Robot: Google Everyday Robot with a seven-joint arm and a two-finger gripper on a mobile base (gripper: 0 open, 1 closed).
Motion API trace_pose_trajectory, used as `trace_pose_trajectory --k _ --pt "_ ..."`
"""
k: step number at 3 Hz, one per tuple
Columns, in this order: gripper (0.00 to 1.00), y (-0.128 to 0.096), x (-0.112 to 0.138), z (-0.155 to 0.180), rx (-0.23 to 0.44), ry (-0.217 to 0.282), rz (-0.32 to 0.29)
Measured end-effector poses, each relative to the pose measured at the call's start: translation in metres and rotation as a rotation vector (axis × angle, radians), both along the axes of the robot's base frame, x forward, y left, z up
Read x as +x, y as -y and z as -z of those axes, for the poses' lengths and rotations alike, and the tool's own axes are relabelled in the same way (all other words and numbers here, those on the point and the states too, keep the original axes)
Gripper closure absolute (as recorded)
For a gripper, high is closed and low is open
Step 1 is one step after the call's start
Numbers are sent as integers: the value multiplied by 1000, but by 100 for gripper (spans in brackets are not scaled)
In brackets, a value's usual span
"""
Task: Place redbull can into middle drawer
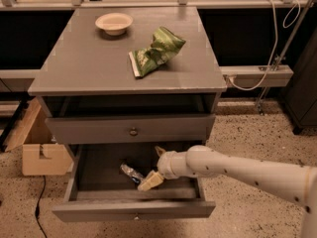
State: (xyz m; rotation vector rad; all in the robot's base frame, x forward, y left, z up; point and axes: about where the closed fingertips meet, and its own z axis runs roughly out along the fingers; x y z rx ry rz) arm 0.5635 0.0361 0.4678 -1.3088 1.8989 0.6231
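Observation:
The redbull can (130,171), slim and silver with blue, lies on its side on the floor of the open middle drawer (133,209), which is pulled out at the bottom of the grey cabinet. My gripper (154,166) reaches into the drawer from the right, just right of the can. It is open, with one pale finger (150,181) low beside the can's near end and the other finger (159,151) up towards the back. The can is not between them.
The drawer above (133,131), with a dark round knob, is shut. On the cabinet top lie a green-and-white snack bag (156,51) and a pale bowl (114,22). A cardboard box (42,155) stands on the floor at the left.

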Motion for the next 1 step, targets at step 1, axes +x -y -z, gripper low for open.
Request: trace_pose_trajectory --k 1 --pt "0 44 -17 -54 -19 28 38"
